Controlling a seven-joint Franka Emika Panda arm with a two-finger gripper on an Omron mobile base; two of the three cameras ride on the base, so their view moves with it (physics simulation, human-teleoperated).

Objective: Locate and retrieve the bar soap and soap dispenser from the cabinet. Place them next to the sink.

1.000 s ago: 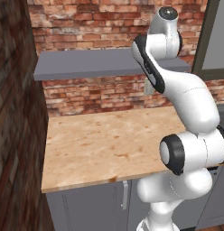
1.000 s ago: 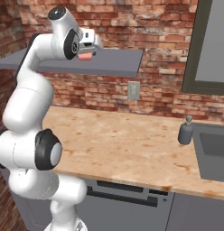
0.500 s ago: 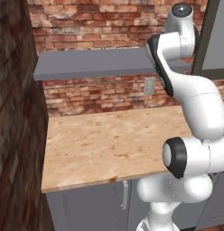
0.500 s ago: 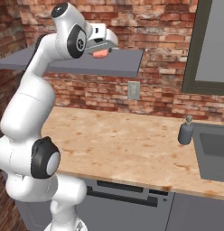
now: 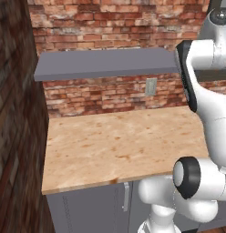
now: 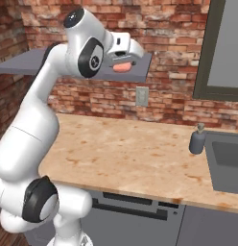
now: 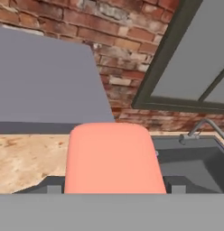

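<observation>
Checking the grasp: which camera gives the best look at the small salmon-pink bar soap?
The hand view: the salmon-pink bar soap sits large and close, between the gripper tips. The right base view shows the bar small, held beside the grey cabinet shelf. In the left base view the white arm covers that spot.

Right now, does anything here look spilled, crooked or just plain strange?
Nothing spilled or broken. The one unusual sight is the pink bar soap held up in the air by the gripper, level with the cabinet. The soap dispenser stands upright beside the sink.

Soap dispenser (image 6: 197,140) on counter (image 6: 140,158), just left of sink (image 6: 226,161).
</observation>
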